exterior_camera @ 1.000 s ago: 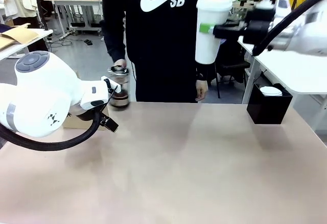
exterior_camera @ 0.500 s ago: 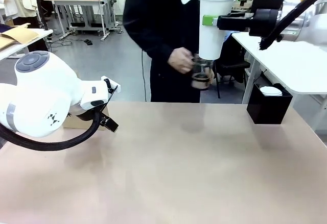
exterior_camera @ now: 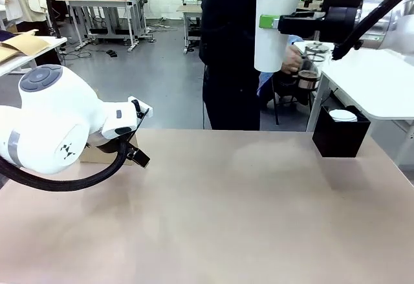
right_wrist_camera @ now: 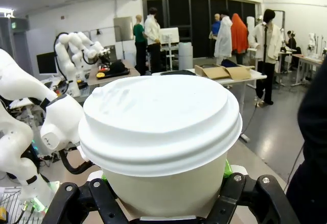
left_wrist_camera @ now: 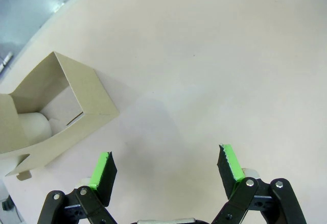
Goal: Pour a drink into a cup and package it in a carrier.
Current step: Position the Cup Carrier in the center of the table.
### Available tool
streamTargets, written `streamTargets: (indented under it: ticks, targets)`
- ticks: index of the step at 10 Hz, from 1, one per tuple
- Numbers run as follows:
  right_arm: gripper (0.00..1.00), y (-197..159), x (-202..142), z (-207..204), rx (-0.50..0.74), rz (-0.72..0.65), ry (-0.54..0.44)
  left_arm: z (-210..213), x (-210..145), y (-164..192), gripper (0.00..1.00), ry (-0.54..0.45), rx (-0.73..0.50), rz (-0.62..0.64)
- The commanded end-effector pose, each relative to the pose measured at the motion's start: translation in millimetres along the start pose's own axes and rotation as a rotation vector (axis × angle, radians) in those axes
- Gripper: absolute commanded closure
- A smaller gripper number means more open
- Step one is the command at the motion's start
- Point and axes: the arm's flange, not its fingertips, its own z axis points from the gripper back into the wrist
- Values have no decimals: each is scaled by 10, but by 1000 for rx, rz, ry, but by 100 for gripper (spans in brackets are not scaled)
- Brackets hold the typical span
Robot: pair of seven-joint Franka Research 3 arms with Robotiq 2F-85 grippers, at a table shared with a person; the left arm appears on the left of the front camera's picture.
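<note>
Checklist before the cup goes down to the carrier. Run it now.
1. Right gripper shut on the cup: ok.
2. Lid seated on the cup: ok.
3. Cup upright, held high above the table: ok.
4. Left gripper open and apart from the carrier: ok.
5. Free slot in the carrier: cannot tell; something pale and rounded sits inside.
6. Person's hand off the table, holding the pitcher at the far right: ok.
</note>
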Motion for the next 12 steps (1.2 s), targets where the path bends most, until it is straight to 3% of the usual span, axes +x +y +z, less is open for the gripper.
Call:
streamTargets:
  ticks: [1,4,8,10,12]
  targets:
    - [19,24,10,-3,5,16,-5,2,-5,10,0,-1,-1,3]
    - [19,24,10,-3,5,16,-5,155,53,47,0,0,-36,15]
    - [19,24,10,-3,5,16,-5,1127,457,383,0,34,-19,120]
    - [19,24,10,-3,5,16,-5,1512,771,696,0,92,-9,207]
    - [19,24,10,-3,5,16,-5,1569,1035,1007,0,153,13,297]
